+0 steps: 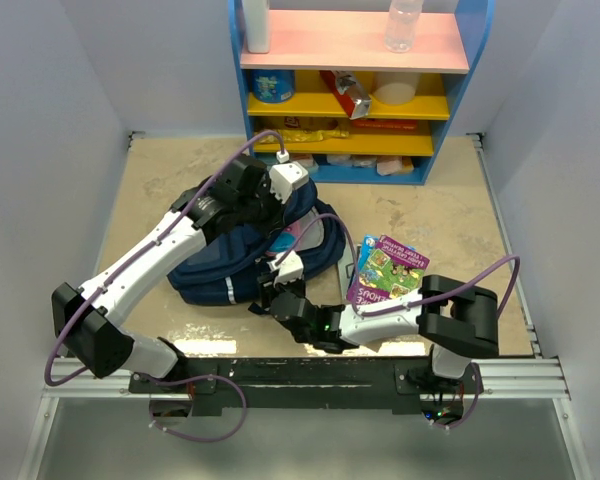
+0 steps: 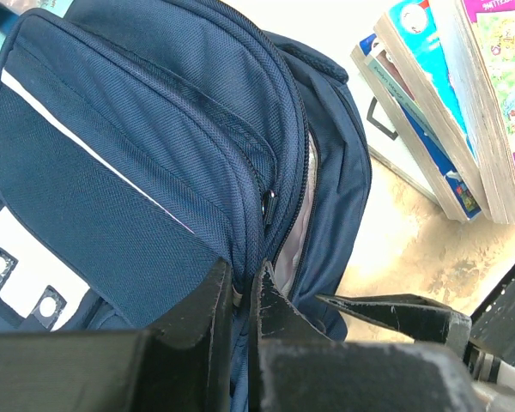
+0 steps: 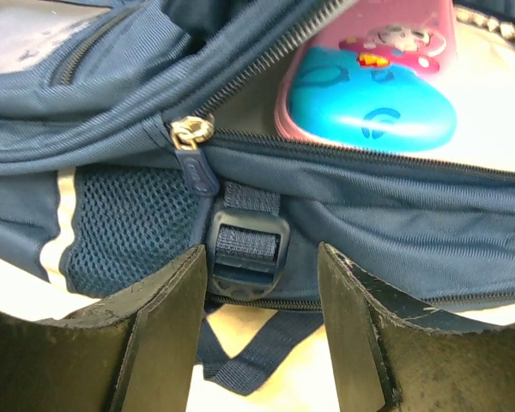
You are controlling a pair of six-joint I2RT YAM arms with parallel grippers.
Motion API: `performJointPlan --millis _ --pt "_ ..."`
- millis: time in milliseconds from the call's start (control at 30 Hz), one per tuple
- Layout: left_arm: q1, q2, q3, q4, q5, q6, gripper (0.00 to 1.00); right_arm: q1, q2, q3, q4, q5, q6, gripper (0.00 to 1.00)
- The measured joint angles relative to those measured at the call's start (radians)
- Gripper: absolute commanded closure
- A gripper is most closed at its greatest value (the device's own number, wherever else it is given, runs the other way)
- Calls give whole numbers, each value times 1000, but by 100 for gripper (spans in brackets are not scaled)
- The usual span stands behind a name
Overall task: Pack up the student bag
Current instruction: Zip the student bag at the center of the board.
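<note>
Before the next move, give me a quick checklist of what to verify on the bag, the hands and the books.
1. Left hand holding the student bag: ok, shut on fabric by the zipper.
2. Right hand free: ok, open, straddling the buckle.
3. Compartment unzipped: ok, zipper pull sits at the end of the gap.
4. Pencil case inside: ok.
5. Books packed: not ok, lying beside the bag.
6. Room left for the books: cannot tell.

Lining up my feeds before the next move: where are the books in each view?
Top: books right of the bag.
Left wrist: books upper right, beyond the bag.
Right wrist: not in it.
Shared landmark: the bag, in all three.
</note>
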State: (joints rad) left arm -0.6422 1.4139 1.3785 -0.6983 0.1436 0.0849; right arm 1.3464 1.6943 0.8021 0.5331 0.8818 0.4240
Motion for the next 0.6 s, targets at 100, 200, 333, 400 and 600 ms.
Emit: performJointPlan --millis 100,200,333,400,600 --pt "0 0 0 0 2 0 100 2 0 6 21 0 -34 43" --pt "0 0 0 0 2 -6 100 2 0 24 37 -2 -62 43" --pt "0 0 0 1 7 -14 100 4 1 43 60 -1 -80 43" --pt "0 0 0 1 10 -15 100 4 3 51 68 0 -85 44" --pt "0 0 0 1 10 -18 100 5 43 92 83 14 -97 49"
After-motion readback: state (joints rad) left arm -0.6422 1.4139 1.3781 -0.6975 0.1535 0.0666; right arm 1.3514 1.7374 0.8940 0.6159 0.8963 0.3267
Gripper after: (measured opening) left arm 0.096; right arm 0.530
